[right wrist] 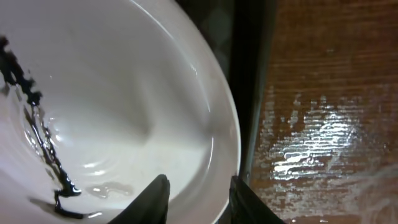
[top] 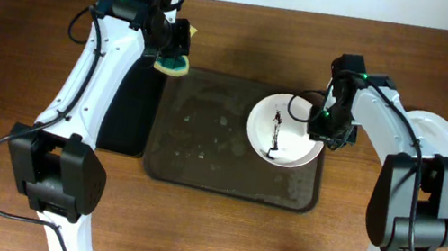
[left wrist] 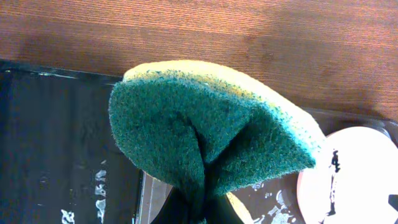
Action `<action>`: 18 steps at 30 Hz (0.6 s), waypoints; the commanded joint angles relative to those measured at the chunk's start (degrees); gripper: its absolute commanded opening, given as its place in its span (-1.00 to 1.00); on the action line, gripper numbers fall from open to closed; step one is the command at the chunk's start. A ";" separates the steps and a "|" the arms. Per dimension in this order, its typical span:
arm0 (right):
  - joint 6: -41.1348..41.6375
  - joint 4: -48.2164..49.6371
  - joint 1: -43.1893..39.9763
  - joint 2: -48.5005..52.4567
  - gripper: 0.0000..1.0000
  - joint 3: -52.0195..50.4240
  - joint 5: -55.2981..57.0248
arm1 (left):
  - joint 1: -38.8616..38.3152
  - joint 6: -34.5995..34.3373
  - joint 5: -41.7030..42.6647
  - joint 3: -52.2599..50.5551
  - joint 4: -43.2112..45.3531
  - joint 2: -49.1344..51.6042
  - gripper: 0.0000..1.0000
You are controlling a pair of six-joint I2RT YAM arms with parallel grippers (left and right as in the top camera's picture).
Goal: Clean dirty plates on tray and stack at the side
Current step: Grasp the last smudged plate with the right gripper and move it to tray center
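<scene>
A white plate (top: 296,119) with a black streak lies at the right end of the dark tray (top: 202,145). My right gripper (top: 330,130) straddles its right rim, one finger inside and one outside, part open. The plate (right wrist: 124,93) and the tray rim (right wrist: 249,93) fill most of the right wrist view. My left gripper (top: 172,51) is shut on a yellow-green sponge (top: 172,65) above the tray's far left corner. In the left wrist view, the fingertips show at the bottom (left wrist: 196,214), and the plate (left wrist: 354,180) shows at the lower right.
A narrow black tray (top: 130,101) lies left of the dark tray and also shows in the left wrist view (left wrist: 56,143). A white plate lies on the table at the right, behind my right arm. The table there is wet (right wrist: 317,137).
</scene>
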 commanded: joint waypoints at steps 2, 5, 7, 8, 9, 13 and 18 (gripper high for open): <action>-0.24 2.14 0.63 0.11 -0.32 -2.38 -0.96 | -0.11 0.92 -0.46 0.02 0.87 -0.11 -1.00; -0.24 2.03 1.84 0.11 -0.30 -2.43 -1.20 | -0.44 0.92 -0.44 0.02 1.33 -0.11 -1.00; -0.22 2.01 4.90 0.11 -0.24 -2.43 -1.20 | -0.44 0.92 -0.44 0.02 1.36 -0.11 -1.00; -0.24 2.03 6.62 0.11 -0.22 -2.43 -1.18 | -0.44 0.92 -0.44 0.02 1.36 -0.11 -1.00; -0.22 2.12 8.79 0.11 -0.20 -2.43 -1.18 | -0.44 0.92 -0.46 0.02 1.38 -0.11 -1.00; -0.20 4.63 16.90 0.11 -0.10 -2.43 -1.18 | -0.44 0.92 -2.40 0.02 1.40 -0.11 -1.00; -0.20 9.53 24.09 0.11 -0.01 -2.43 -1.20 | 1.20 0.92 -2.64 0.02 1.86 -0.11 -1.00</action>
